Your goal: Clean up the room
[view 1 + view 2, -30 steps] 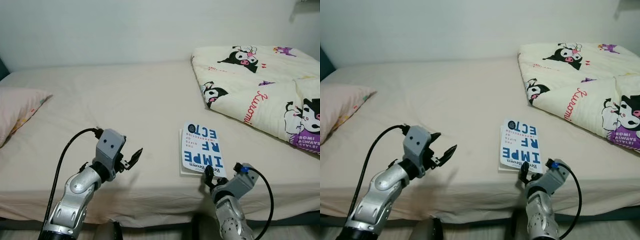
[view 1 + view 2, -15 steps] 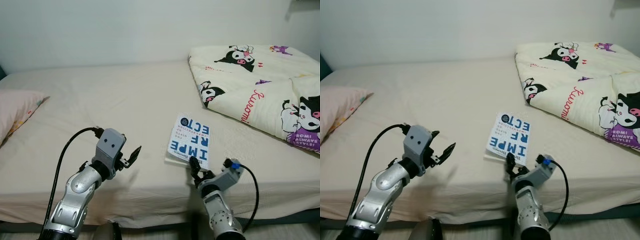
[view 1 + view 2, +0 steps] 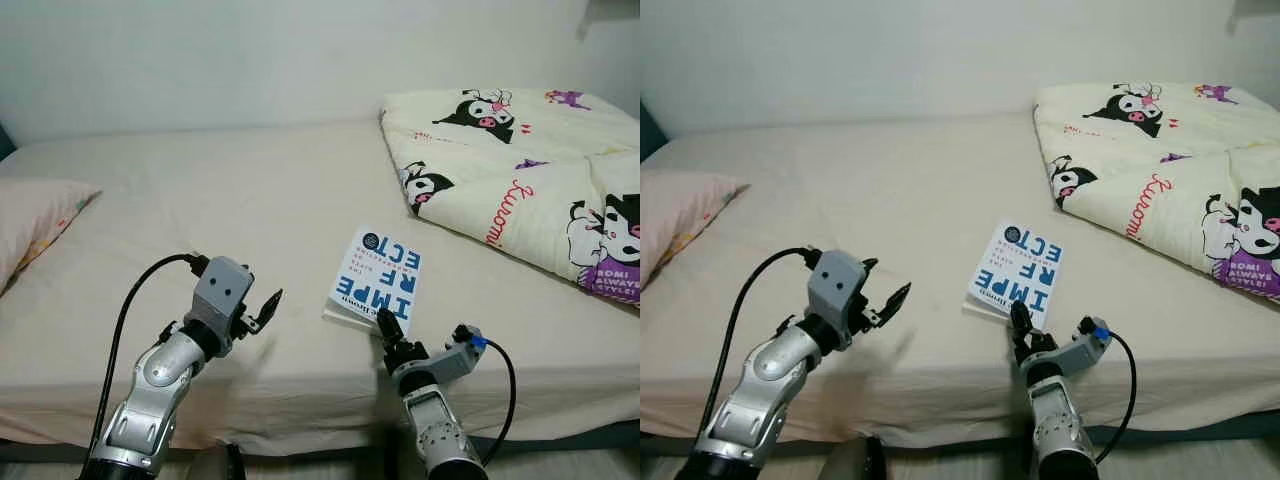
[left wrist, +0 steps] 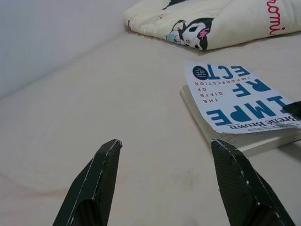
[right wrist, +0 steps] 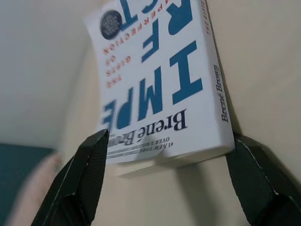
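Straddling the book's [image 3: 378, 283] near edge with fingers spread, the right pincer [image 3: 388, 330] risked shoving it away across the bed [image 3: 250, 210] unclamped.

Quilt [image 3: 520, 170] cut off at right, pillow [image 3: 35, 225] at left

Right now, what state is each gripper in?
Left gripper: jaws open, holding nothing, above the bed.
Right gripper: jaws open around the near edge of the book, not closed on it.
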`<state>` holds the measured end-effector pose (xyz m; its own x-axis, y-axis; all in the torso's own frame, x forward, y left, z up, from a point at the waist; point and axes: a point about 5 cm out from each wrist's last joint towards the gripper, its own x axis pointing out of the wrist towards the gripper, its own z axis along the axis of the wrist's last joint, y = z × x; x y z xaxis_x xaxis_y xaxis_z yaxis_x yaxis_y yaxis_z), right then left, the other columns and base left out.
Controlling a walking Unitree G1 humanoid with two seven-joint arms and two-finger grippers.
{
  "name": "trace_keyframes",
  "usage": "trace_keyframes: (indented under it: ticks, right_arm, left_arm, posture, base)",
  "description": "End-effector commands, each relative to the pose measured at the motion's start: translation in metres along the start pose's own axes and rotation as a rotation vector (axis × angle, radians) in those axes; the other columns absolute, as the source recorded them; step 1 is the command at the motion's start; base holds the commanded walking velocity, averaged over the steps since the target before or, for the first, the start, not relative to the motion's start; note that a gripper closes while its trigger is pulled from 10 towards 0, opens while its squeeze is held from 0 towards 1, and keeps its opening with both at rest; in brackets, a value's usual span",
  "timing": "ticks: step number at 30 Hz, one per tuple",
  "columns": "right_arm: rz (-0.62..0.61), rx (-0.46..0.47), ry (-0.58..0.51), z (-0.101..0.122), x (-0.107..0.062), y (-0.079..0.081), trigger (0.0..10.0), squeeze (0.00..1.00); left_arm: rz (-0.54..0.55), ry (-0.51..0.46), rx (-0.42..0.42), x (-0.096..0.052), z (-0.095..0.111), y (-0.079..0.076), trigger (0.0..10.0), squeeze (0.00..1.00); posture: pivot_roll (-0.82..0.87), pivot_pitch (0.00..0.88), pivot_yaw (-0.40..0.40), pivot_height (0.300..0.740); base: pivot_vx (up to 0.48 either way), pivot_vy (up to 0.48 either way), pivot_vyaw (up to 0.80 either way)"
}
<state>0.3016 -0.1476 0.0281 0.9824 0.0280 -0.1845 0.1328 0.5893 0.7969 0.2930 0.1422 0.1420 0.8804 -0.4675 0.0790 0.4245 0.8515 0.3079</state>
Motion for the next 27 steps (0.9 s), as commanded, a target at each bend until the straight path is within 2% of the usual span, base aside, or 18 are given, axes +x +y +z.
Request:
trace_keyframes:
  ticks: [1,3,6,8,20,27]
  right_arm:
    - [-0.081,-0.078,0.011,-0.003,0.001,-0.004,10.0,0.00]
    - [-0.081,-0.078,0.011,-0.003,0.001,-0.004,10.0,0.00]
    - [-0.203,-0.083,-0.018,0.007,0.003,-0.016,10.0,0.00]
    - [-0.220,-0.070,-0.021,0.009,0.004,-0.018,10.0,0.00]
    - [-0.160,-0.034,-0.095,0.034,0.020,-0.008,10.0,0.00]
    - [-0.161,-0.037,-0.098,0.038,0.023,-0.007,10.0,0.00]
  left_arm:
    - [-0.006,-0.005,0.011,0.001,0.000,-0.005,10.0,0.00]
    - [-0.006,-0.005,0.011,0.001,0.000,-0.005,10.0,0.00]
    - [0.002,0.002,0.012,0.001,-0.001,-0.008,10.0,0.00]
    - [0.006,0.002,0.010,0.001,-0.001,-0.009,10.0,0.00]
    - [0.050,0.001,0.017,0.001,-0.001,-0.010,10.0,0.00]
    - [0.059,0.004,0.026,0.000,-0.001,-0.010,10.0,0.00]
  posture:
    - [0.10,0.086,0.056,0.560]
    - [0.10,0.086,0.056,0.560]
    - [0.10,0.090,0.055,0.560]
    - [0.10,0.095,0.055,0.560]
    - [0.10,0.112,0.051,0.560]
    - [0.11,0.116,0.050,0.560]
  base:
    - [0.000,0.000,0.00]
    - [0.000,0.000,0.00]
    - [0.000,0.000,0.00]
    - [0.000,0.000,0.00]
    - [0.000,0.000,0.00]
    - [0.000,0.000,0.00]
